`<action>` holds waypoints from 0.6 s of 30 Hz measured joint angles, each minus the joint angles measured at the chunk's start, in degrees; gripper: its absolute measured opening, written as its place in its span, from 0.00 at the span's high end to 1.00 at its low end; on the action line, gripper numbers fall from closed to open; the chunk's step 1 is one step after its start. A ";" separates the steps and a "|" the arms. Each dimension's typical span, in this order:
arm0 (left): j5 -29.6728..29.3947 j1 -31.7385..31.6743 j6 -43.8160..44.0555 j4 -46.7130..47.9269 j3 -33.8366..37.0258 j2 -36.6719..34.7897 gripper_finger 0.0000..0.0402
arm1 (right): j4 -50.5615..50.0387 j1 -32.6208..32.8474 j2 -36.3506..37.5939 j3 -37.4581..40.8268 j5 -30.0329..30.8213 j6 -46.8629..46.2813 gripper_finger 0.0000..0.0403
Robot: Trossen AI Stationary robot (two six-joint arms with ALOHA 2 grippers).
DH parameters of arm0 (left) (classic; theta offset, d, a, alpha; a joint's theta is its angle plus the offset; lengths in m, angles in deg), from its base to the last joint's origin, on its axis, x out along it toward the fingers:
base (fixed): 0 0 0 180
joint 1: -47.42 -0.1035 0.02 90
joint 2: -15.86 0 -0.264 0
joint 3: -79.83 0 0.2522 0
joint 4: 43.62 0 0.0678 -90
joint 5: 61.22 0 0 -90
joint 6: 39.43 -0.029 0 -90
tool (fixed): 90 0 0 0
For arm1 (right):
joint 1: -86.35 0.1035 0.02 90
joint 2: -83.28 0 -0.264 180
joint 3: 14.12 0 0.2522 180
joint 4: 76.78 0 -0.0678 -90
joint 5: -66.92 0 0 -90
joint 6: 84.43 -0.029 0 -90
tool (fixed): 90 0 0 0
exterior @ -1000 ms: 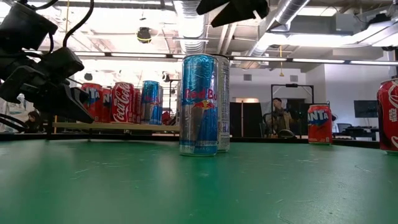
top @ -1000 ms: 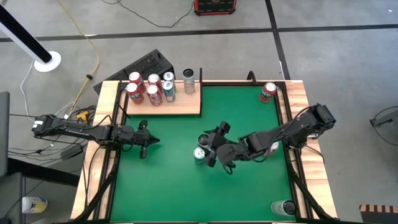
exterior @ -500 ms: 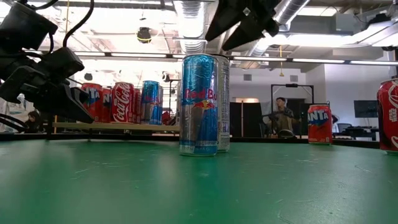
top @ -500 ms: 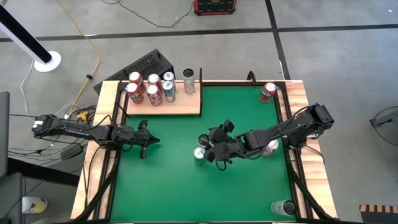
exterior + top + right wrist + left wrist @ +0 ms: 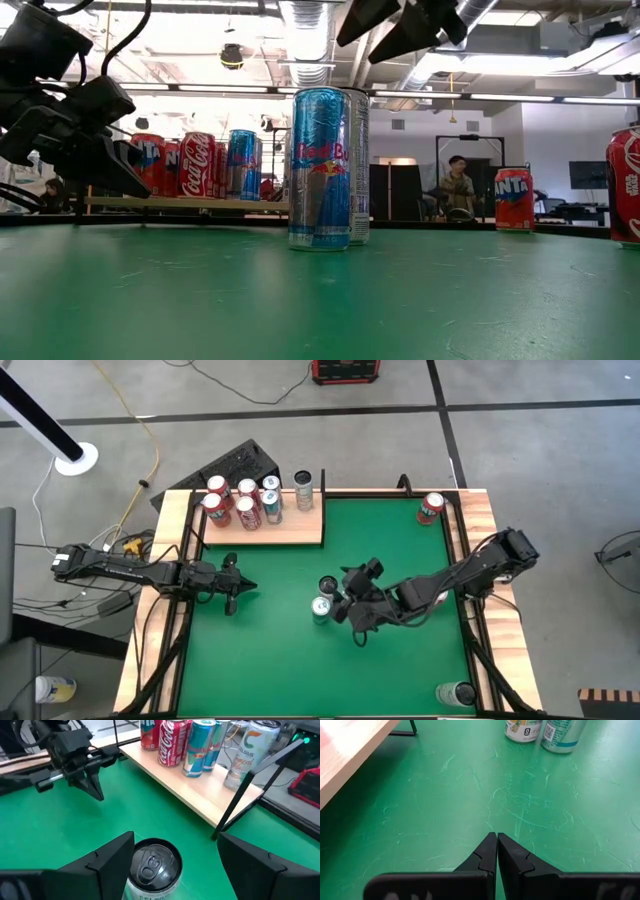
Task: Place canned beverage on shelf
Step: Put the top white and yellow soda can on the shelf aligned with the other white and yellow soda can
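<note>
The black-topped can (image 5: 152, 865), one of a pair standing mid-bench, sits upright on the green felt between the spread jaws of the right gripper (image 5: 345, 603), which hangs above it without touching; in the right wrist view the lid shows between the two dark fingers (image 5: 107, 857), so the arm looks lined up for a straight descent and a grasp around the can's body. In the low view a tall blue can (image 5: 319, 168) stands in front of its neighbour, with the gripper overhead. A second can (image 5: 328, 585) stands just beside the first, close enough that the wide jaw setting may be meant to clear it. The shelf (image 5: 290, 528) lies at the far left of the bench, well apart from this pair; its left part already carries a cluster of cans (image 5: 240, 502), while its right part is mostly bare, likely the landing spot. A red can (image 5: 430, 508) waits in the far right corner and another can (image 5: 455, 694) near the front right edge. The left gripper (image 5: 232, 600) rests low over the felt on the left side, jaws clenched on nothing, parked clear of the route to the shelf
</note>
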 joint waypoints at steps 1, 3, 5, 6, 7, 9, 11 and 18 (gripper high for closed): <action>-0.01 0.00 0.00 0.00 0.00 -0.02 1.00 | 0.24 -0.02 -0.01 0.00 0.01 -0.54 0.23; 0.00 -0.01 -0.01 0.00 0.00 0.00 1.00 | 0.96 -0.43 -0.14 0.00 0.01 -1.31 0.23; -0.02 0.00 0.00 0.00 -0.02 -0.01 1.00 | 3.19 -1.02 -1.71 -0.13 0.07 -1.33 0.23; 0.00 0.00 0.00 0.00 -0.02 0.00 1.00 | 3.40 -1.25 -2.11 -0.04 0.01 -1.30 0.23; -0.02 0.00 0.00 0.02 -0.02 0.00 1.00 | 3.35 -1.32 -2.51 0.14 -0.18 -1.28 0.23; -0.02 0.00 0.00 0.00 -0.02 -0.02 1.00 | 6.80 -2.13 -4.17 -0.15 0.05 -1.30 0.23; -0.02 0.00 0.00 0.02 -0.02 0.03 1.00 | 7.57 -2.43 -4.83 -0.06 0.31 -1.21 0.23; 0.02 0.00 0.00 0.07 -0.04 -0.12 1.00 | 11.36 -2.92 -8.58 -0.44 2.82 -0.89 0.23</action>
